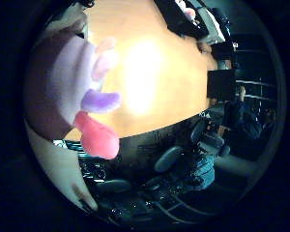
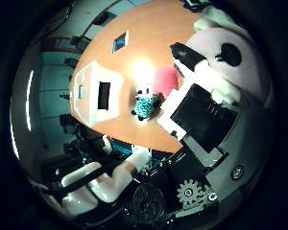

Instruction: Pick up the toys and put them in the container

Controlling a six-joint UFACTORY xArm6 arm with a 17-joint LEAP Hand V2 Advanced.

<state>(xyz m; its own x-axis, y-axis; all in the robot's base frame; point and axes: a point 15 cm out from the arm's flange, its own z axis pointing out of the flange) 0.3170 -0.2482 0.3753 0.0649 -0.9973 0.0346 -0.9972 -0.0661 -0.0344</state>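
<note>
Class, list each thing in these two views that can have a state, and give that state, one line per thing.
Hand: fingers curled round the pink plush toy.
Pink plush toy: held against the palm, lifted off the table.
Teal toy: lying on the table, untouched.
White container: on the table, opening facing up.

Hand (image 2: 201, 115) curled round pale plush (image 2: 221, 48), close to palm; teal toy (image 2: 145, 105) on wood table (image 2: 144, 43), white container (image 2: 93, 93) beside it.

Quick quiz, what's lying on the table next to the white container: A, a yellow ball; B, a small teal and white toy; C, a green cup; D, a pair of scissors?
B: a small teal and white toy lies on the wooden table beside the white container.
</note>
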